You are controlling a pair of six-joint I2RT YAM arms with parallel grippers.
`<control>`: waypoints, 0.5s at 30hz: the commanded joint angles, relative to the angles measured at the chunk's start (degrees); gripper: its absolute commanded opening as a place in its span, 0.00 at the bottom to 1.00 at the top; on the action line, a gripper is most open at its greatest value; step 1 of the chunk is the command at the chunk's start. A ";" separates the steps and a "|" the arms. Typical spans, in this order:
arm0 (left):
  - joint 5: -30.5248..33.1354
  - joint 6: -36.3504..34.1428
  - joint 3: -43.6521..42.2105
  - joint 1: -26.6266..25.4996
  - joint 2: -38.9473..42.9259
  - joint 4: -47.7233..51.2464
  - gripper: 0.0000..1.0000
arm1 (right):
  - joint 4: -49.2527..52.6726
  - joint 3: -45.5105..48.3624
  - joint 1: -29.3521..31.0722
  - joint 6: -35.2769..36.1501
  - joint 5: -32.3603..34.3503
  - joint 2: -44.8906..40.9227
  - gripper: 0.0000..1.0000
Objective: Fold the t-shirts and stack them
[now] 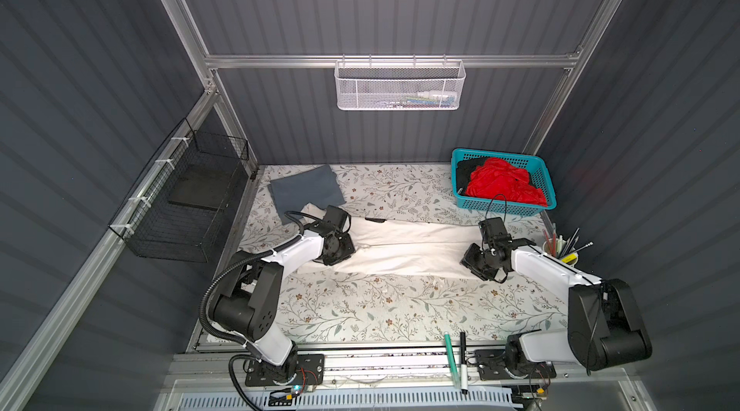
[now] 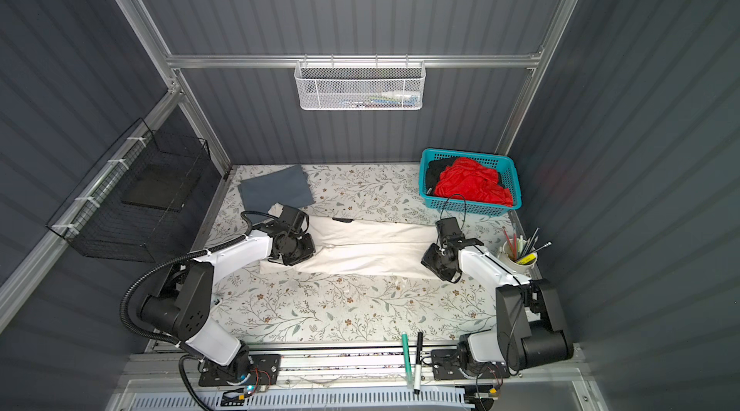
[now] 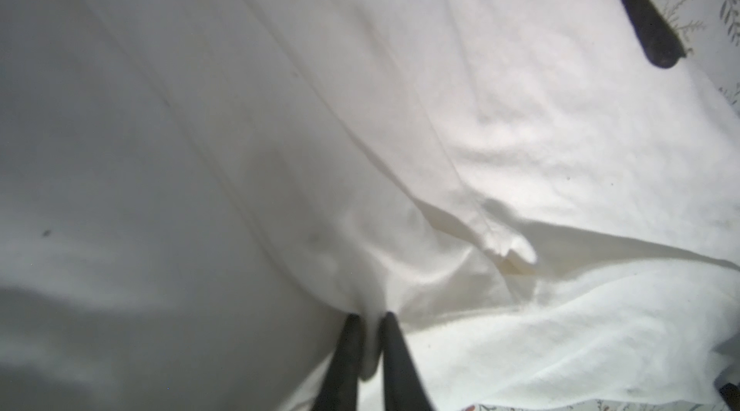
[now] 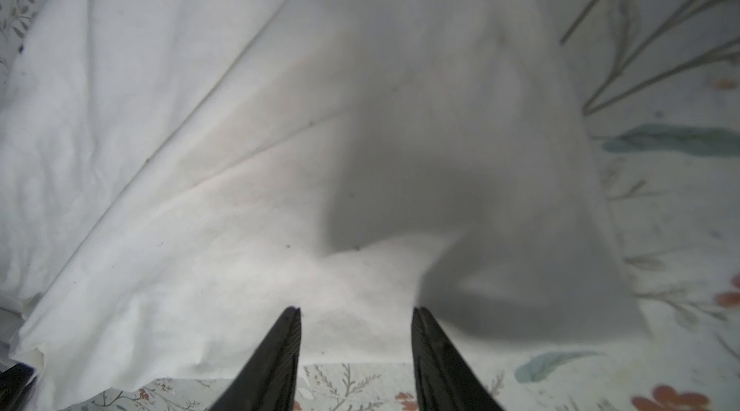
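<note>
Only the left wrist view shows the left tool [image 3: 370, 321] clamped on a pinch of the off-white t-shirt [image 3: 400, 108]. The right wrist view shows the right tool [image 4: 356, 315] standing apart over its hem. In both top views the shirt lies across the middle of the counter [image 1: 360, 309], with both wrists bent down at its 9 and 3 o'clock ends.

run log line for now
left gripper: shut on off-white t-shirt | right gripper: open over its end | grey t-shirt: folded | red t-shirt: in basket
</note>
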State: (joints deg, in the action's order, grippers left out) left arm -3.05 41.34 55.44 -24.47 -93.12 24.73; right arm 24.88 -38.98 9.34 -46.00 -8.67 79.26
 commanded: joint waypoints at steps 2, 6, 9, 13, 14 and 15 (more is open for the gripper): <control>1.39 -0.40 3.35 -0.32 -0.46 0.65 0.00 | -0.88 1.94 -1.41 -0.55 -0.84 -0.67 0.47; 2.39 -2.11 6.97 -0.32 -2.56 0.49 0.00 | 0.07 1.34 -1.52 0.37 -0.58 -0.97 0.47; 3.28 -4.61 12.04 -0.32 -5.58 1.63 0.00 | 0.68 1.06 -1.52 0.65 -0.41 -1.15 0.47; 2.93 -9.87 19.24 -0.30 -10.66 2.32 0.00 | 1.04 1.26 -1.59 0.56 -0.09 -1.53 0.47; 2.59 -11.42 20.96 -0.31 -11.94 2.12 0.00 | 1.15 1.31 -1.61 0.57 -0.06 -1.72 0.46; 1.96 -12.89 22.19 -0.29 -13.02 1.66 0.06 | 1.35 1.34 -1.61 0.56 -0.09 -1.87 0.47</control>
State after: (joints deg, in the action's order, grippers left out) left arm -0.67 34.26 73.95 -24.47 -103.90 25.61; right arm 24.95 -37.39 7.90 -46.02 -9.04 78.46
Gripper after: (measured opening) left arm 0.055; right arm 0.466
